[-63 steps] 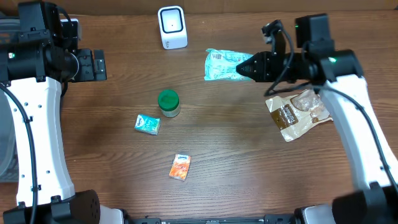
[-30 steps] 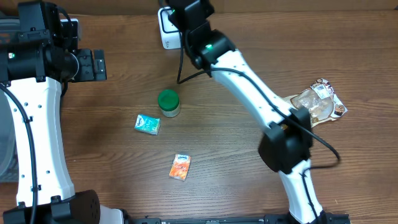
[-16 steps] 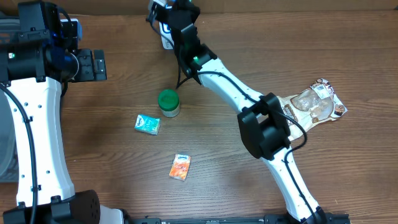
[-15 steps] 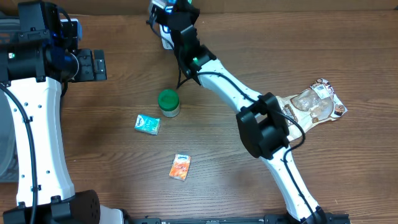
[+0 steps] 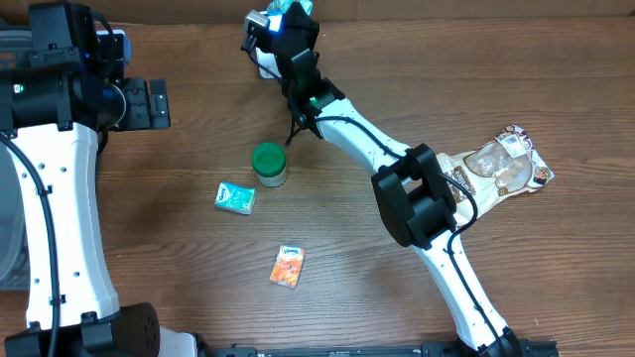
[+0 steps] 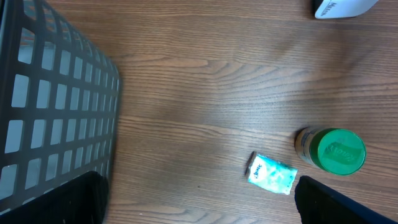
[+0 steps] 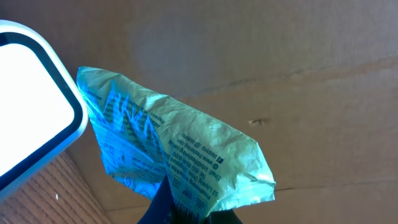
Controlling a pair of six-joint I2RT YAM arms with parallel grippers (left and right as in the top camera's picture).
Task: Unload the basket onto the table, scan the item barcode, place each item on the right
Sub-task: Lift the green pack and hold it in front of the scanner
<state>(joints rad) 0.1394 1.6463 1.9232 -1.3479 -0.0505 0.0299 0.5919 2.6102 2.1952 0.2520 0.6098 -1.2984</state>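
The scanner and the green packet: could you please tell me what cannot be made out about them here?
- Scanner: overhead, mostly hidden under the right gripper; left wrist, cut off by the top edge.
- Green packet: right wrist, print too small and creased to find a barcode; overhead, only a sliver shows.
- Whether they touch: unclear in either view.

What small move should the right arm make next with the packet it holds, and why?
Probably slide the green packet a little toward the lit face of the scanner. The right gripper is shut on its lower edge, and the packet sits beside that face, not over it.
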